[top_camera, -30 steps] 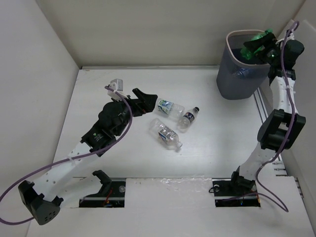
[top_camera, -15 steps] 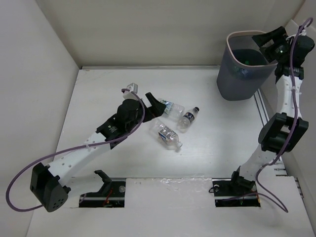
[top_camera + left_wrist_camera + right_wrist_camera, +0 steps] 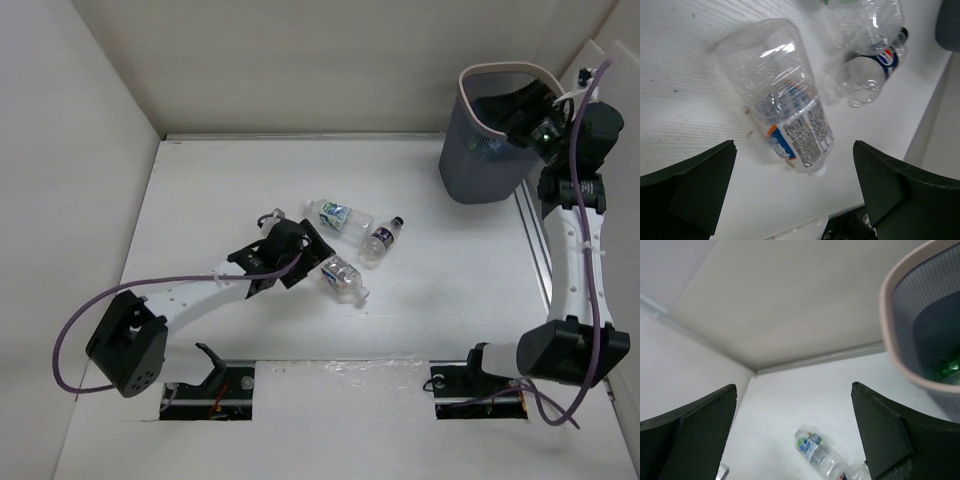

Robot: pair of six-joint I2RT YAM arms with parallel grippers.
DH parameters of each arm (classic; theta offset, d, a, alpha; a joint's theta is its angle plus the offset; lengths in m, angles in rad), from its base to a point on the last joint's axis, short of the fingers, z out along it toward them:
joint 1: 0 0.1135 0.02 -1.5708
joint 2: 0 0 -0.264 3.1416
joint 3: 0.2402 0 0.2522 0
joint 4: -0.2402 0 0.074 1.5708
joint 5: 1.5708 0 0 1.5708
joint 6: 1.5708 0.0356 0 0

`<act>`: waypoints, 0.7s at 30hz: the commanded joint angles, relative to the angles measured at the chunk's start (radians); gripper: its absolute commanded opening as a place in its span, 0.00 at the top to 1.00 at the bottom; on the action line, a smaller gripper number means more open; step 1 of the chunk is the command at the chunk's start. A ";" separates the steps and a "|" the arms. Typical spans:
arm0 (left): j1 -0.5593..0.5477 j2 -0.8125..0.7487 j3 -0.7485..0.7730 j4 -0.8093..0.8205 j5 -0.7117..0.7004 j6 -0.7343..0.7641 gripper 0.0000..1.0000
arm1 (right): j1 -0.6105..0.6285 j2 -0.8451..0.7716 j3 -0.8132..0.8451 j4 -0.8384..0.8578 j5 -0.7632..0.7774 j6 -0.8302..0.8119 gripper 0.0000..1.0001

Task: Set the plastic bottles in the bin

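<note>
Three clear labelled bottles (image 3: 341, 278) lie loose; left gripper (image 3: 794, 150) and right gripper (image 3: 794, 386) gape empty.

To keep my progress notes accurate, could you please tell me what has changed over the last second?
The right jaws opened over the tall grey-blue perforated bin and let go of the green plastic bottle, now inside it. The left jaws, open throughout, swung right and towards the near edge, in over the nearest clear blue-labelled bottle. The three clear plastic bottles on the table did not move.
</note>
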 commanded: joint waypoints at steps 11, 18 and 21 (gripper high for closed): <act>0.060 0.239 0.064 0.075 -0.020 -0.090 0.00 | 0.139 -0.108 -0.201 0.042 -0.014 -0.133 0.00; 0.060 0.268 0.107 0.072 -0.052 -0.109 0.00 | 0.148 -0.088 -0.225 0.069 -0.051 -0.123 0.00; 0.060 0.314 0.159 0.036 -0.072 -0.118 0.00 | 0.148 -0.079 -0.236 0.105 -0.072 -0.110 0.00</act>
